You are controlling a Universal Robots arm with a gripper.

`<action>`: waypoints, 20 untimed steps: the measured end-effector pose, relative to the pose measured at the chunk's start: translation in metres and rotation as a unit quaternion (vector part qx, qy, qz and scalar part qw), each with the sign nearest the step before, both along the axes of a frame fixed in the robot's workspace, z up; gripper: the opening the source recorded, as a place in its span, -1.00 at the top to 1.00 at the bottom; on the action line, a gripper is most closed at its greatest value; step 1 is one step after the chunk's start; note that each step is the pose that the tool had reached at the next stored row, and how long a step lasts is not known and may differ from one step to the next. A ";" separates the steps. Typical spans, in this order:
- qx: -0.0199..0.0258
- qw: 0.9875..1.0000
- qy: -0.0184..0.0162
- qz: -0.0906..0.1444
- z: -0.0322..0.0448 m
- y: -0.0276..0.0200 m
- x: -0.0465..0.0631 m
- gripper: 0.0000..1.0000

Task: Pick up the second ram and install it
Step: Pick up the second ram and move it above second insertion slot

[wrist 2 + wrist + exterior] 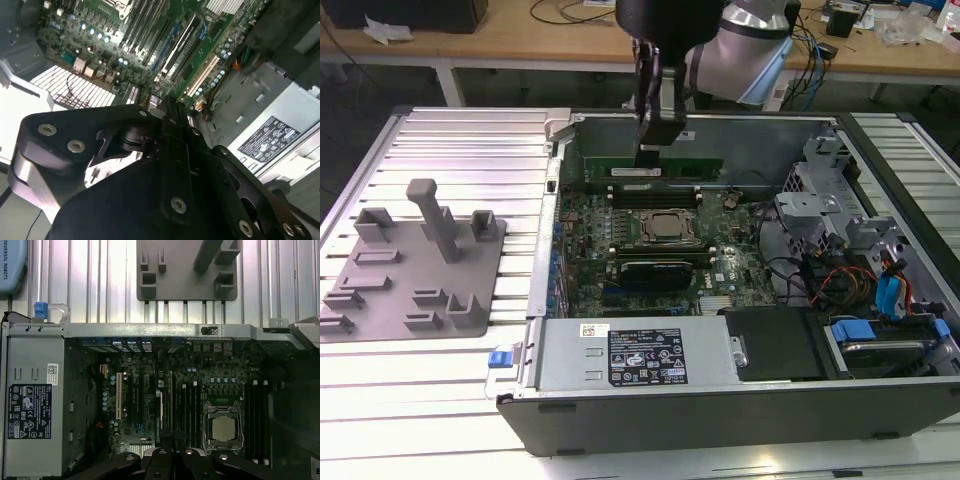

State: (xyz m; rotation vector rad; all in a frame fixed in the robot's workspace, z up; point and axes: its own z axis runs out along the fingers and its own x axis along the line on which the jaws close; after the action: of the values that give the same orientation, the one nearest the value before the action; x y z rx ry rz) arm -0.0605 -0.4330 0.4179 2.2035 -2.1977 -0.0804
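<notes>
Exterior view: matte black end effector (651,150) hangs above the flat green motherboard (583,228); I cannot tell its grip.

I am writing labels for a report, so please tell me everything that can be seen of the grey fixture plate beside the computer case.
The grey fixture plate is a flat, matte slab that looks like plastic. From it rise one tall post, several lower blocks and small bracket-like frames. It lies flat on the ribbed metal table, at the exterior view's left of the open computer case, with a gap between them. The gripper is apart from it, over the motherboard.
</notes>
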 end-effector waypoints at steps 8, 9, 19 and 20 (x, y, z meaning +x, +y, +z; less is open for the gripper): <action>0.000 1.000 0.000 0.000 -0.0164 0.0115 0.005 0.82; 0.000 1.000 0.000 0.000 -0.0200 0.0155 0.006 0.82; -0.006 1.000 0.000 0.000 -0.0564 0.0502 0.013 0.82; -0.006 1.000 0.000 0.000 -0.0580 0.0511 0.014 0.82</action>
State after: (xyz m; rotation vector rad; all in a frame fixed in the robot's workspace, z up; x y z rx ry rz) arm -0.0463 -0.3819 0.3599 2.1977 -2.1925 -0.0681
